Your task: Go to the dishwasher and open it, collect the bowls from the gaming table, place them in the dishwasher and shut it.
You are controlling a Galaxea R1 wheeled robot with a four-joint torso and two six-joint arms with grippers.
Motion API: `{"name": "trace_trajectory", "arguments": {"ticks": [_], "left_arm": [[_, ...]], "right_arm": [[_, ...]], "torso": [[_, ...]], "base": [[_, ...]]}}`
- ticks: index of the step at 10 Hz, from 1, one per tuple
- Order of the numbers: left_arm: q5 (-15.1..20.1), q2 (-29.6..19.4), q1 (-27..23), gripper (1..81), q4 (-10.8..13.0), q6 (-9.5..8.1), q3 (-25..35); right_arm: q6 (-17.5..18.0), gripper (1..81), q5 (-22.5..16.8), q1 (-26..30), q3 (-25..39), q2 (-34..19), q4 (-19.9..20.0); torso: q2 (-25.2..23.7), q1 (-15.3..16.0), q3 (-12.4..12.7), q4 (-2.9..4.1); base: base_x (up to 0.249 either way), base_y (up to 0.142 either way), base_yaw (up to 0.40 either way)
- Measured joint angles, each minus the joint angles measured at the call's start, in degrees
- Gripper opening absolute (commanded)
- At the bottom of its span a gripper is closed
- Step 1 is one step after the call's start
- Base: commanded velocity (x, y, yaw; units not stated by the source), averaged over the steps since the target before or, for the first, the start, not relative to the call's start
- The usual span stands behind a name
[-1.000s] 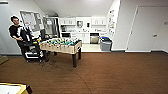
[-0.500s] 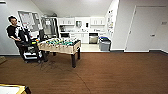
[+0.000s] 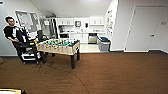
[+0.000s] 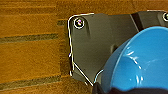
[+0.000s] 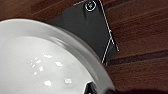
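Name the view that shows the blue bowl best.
The left wrist view: the blue bowl shows large there, its glossy inside facing the camera. The right wrist view shows a white bowl instead; the head view shows the room.

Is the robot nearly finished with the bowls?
About halfway, it seems. Done: both bowls look collected, the blue bowl close at the left wrist and the white bowl close at the right wrist, wood floor beneath each. In hand: crossing the room. Left: the dishwasher is far off in the kitchen, past the foosball table; loading and closing remain.
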Motion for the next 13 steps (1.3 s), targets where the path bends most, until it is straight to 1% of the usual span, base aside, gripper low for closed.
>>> {"name": "trace_trajectory", "arguments": {"ticks": [3,4,7,9,11,13], "left_arm": [[0.3,0.1,0.3,1.0,0.0,-0.02,0.0],[0.2,0.1,0.2,1.0,0.0,0.0,0.0],[0.6,0.1,0.3,1.0,0.0,0.0,-0.1],[0.1,0.3,0.0,1.0,0.0,-0.02,0.1],[0.4,0.3,0.3,1.0,0.0,-0.02,0.2],[0.3,0.4,0.2,1.0,0.0,-0.02,0.2]], "right_arm": [[0.0,1.0,-0.4,-0.2,0.0,0.0,0.0],[0.0,1.0,-0.4,-0.1,0.0,0.0,0.0],[0.0,1.0,-0.6,-0.2,0.0,0.2,0.0],[0.0,1.0,0.0,0.0,-0.1,0.1,0.0],[0.0,1.0,-0.5,-0.2,-0.1,0.2,0.0],[0.0,1.0,0.0,0.0,-0.1,0.2,0.0]], "torso": [[0.0,0.0,0.0,0.0],[0.0,0.0,0.0,0.0],[0.0,0.0,0.0,0.0],[0.0,0.0,0.0,0.0],[0.0,0.0,0.0,0.0],[0.0,0.0,0.0,0.0]], "base": [[0.172,0.0,0.0],[0.21,-0.063,0.0],[0.21,-0.083,0.0],[0.21,-0.094,0.0],[0.21,-0.096,0.0],[0.21,-0.096,0.0]]}}
